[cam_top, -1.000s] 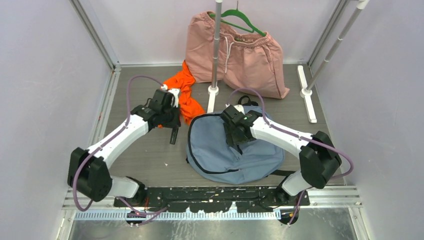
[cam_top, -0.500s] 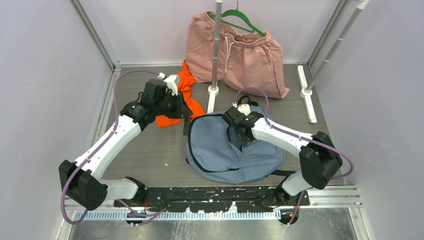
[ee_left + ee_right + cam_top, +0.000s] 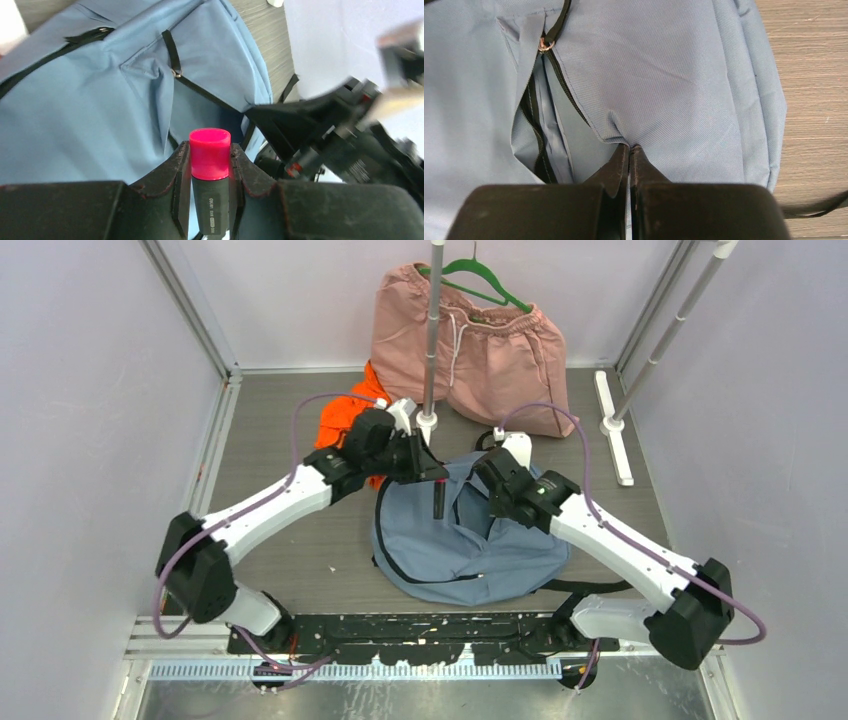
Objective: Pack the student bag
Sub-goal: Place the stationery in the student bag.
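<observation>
The student bag (image 3: pixel 470 550) lies flat at the middle of the table, grey-blue with black zippers. My left gripper (image 3: pixel 430 473) hovers over its top left part, shut on a black marker (image 3: pixel 438 500) with a pink cap (image 3: pixel 210 152), which points down towards the bag (image 3: pixel 90 100). My right gripper (image 3: pixel 492 502) is shut on a pinch of the bag's fabric (image 3: pixel 674 85) just beside the zipper opening (image 3: pixel 541 145). The right gripper (image 3: pixel 629 148) holds that flap up, so the slit gapes and the lighter lining shows. A metal zipper pull (image 3: pixel 544 46) sits at the slit's far end.
Pink shorts (image 3: pixel 480 340) hang on a green hanger at the back. An orange garment (image 3: pixel 340 415) lies behind my left arm. A rack pole (image 3: pixel 432 330) stands on its foot (image 3: pixel 427 422) just behind the bag. A second pole (image 3: pixel 660 340) rises at the right. Black straps (image 3: pixel 560 587) trail from the bag's near right.
My left arm swung right with the marker, from left of the bag to over it. My right gripper shut on the bag's fabric and pulled it up and back.
</observation>
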Action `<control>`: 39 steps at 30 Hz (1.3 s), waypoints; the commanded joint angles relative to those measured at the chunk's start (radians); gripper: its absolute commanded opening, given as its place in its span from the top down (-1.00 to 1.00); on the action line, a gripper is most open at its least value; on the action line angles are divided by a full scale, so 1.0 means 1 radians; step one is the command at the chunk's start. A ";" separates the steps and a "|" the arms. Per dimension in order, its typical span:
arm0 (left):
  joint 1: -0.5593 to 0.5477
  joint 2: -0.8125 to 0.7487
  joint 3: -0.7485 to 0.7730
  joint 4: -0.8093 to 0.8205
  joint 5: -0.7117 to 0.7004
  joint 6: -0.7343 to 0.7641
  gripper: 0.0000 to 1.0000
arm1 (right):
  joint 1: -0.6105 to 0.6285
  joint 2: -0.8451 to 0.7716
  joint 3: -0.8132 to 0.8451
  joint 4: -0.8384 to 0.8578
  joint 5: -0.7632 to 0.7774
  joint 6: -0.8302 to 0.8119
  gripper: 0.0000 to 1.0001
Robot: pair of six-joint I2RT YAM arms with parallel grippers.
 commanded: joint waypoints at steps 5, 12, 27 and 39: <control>-0.047 0.221 0.005 0.310 0.044 -0.352 1.00 | -0.008 -0.112 -0.029 0.049 0.049 0.062 0.99; -0.138 0.364 0.046 0.335 0.003 -0.466 1.00 | -0.008 -0.113 -0.030 0.045 0.042 0.067 0.99; -0.175 0.361 0.026 0.365 0.007 -0.410 -0.02 | -0.008 -0.133 -0.036 0.042 0.024 0.066 0.99; -0.145 0.118 0.002 0.053 0.081 -0.211 -0.08 | -0.007 -0.125 -0.152 0.162 -0.159 0.055 0.61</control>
